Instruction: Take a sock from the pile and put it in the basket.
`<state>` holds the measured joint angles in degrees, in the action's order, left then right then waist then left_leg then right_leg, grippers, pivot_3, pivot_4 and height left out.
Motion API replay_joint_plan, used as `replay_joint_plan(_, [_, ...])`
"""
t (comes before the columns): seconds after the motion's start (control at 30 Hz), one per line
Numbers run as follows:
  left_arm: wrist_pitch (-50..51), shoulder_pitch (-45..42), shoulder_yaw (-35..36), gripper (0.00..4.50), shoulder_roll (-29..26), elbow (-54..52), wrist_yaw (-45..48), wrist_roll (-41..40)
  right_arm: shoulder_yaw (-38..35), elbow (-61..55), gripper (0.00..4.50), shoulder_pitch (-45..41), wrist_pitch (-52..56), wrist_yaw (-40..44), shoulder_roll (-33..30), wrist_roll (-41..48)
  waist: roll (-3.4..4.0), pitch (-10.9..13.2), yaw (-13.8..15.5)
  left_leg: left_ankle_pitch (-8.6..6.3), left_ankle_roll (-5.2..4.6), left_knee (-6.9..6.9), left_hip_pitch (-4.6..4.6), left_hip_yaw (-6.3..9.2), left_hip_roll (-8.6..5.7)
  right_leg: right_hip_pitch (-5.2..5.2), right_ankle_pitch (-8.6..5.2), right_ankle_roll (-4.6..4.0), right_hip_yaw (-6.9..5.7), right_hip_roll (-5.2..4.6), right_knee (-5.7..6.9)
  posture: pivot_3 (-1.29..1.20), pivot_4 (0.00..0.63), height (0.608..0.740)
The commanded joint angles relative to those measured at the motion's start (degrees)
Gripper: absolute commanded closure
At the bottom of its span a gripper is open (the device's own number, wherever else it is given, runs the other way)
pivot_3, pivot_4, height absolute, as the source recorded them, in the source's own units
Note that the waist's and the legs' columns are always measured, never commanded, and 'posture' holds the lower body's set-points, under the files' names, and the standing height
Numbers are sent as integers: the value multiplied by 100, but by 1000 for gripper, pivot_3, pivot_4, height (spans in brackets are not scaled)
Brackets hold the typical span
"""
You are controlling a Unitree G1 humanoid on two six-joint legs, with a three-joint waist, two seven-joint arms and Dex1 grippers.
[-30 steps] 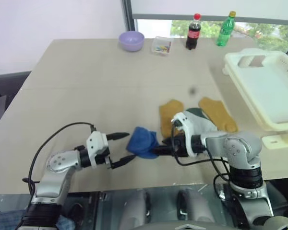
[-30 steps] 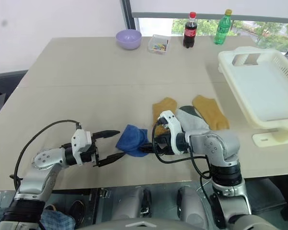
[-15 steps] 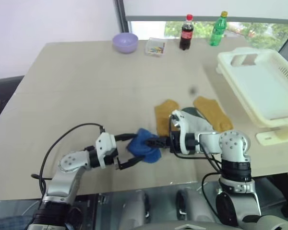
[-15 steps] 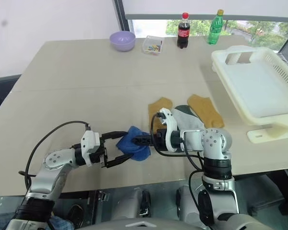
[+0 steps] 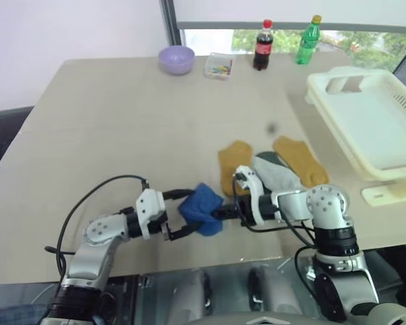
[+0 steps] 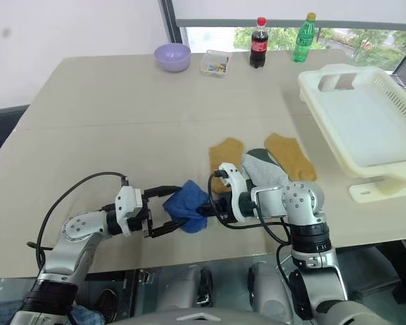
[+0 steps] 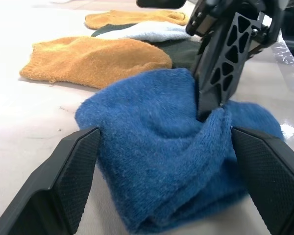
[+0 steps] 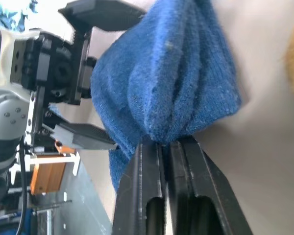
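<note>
A royal blue sock [image 5: 203, 208] lies bunched near the table's front edge. My right gripper [image 5: 220, 214] comes at it from the right and is shut on a fold of it [image 8: 171, 83]. My left gripper [image 7: 171, 181] is open, with one finger on each side of the same sock, and its pads are apart from the cloth. Behind the sock, the pile holds two mustard socks [image 5: 233, 162] [image 5: 299, 159], a pale grey one [image 5: 277, 175] and a dark green one [image 5: 267, 157]. The cream basket [image 5: 372, 128] stands at the right edge of the table.
At the table's far edge stand a lilac bowl [image 5: 176, 59], a small clear box [image 5: 218, 66], a cola bottle [image 5: 262, 45] and a green bottle [image 5: 308, 30]. Wide bare tabletop stretches to the left and middle.
My right gripper has shut on the blue sock. The sock now sits between the left gripper's open fingers, where before it lay apart from them. The head view shifted early on.
</note>
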<state>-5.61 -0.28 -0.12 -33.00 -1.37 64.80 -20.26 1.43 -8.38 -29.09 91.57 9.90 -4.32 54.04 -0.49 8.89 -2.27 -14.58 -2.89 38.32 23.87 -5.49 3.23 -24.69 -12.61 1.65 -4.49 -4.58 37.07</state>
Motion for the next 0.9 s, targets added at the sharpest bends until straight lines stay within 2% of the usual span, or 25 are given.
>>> replay_joint_plan(0.03, [-84, -26, -46, 0, 42, -34, 3, -19, 108, 30, 4432, 37, 93, -30, 6, 155, 0, 0, 2, 0, 0, 0, 0, 1, 0, 0, 0, 0, -1, 0, 0, 0, 150, 733])
replay_joint_plan(0.13, [-87, -4, -58, 0, 59, -93, 25, -52, -16, 4, 4432, 31, 93, -34, -11, 217, 0, 0, 3, 0, 0, -1, 0, 1, 0, 0, 0, 0, -1, 0, -1, 0, 150, 733])
replay_joint_plan(0.37, [-129, 27, 46, 0, 187, -199, 39, -288, -430, -237, 4432, -133, 93, 57, -571, 575, 1, 2, 41, 0, 0, 0, 6, 1, -5, -1, 0, 0, -2, -5, -5, 0, 150, 733])
replay_joint_plan(0.47, [83, 12, 167, 0, 394, -309, -58, -690, -718, -379, 4432, -219, 93, -31, -698, 720, 1, 4, 40, 0, -1, 0, 9, 0, -5, -2, 1, 1, -2, -7, -7, 0, 150, 733])
replay_joint_plan(0.53, [-75, -23, 39, 0, 431, -197, 40, -559, -938, -506, 4432, -260, 93, 10, -972, 1280, 3, 6, 41, 0, -1, 0, 10, 2, -5, -3, 1, 1, -3, -6, -7, 0, 150, 733])
replay_joint_plan(0.67, [-81, -156, 27, 0, 521, -170, 24, -569, -1248, -239, 4432, -527, 93, -464, -1419, 2005, 0, 7, 48, 0, -1, 0, 12, 2, -6, -4, 1, 1, -4, -4, -7, 0, 150, 733])
replay_joint_plan(0.9, [-76, -490, -82, 0, 641, -58, 33, -495, -1284, 218, 4432, -917, 85, -1204, -1935, 3266, 0, 8, 48, 0, -2, -1, 14, 2, -5, -5, 1, 1, -2, 0, -8, 0, 150, 733])
